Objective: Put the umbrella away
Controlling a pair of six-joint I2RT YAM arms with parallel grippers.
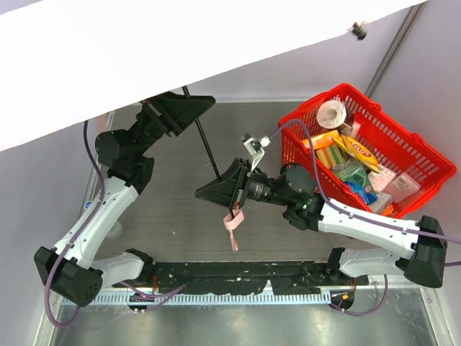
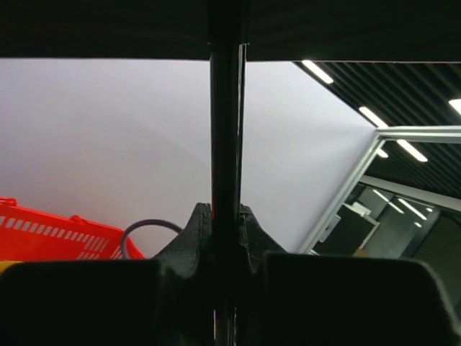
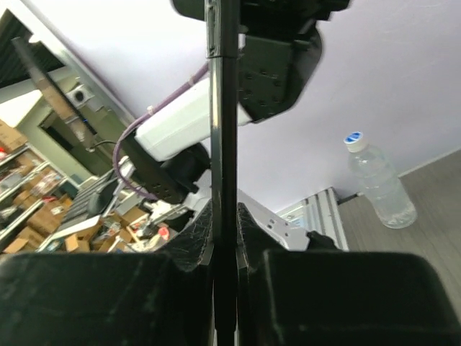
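The open umbrella (image 1: 144, 65) spreads over the worktop (image 1: 173, 223), beside the basket (image 1: 410, 148). The left gripper (image 1: 194, 115) is closed on its shaft (image 1: 206, 144) near the canopy (image 1: 288, 36), the right gripper (image 1: 217, 184) lower down, just above the loop (image 1: 232, 227).

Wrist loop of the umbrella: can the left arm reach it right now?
Probably not. The left gripper is shut on the shaft up by the canopy, and the right gripper clamps the shaft between it and the wrist loop hanging below.
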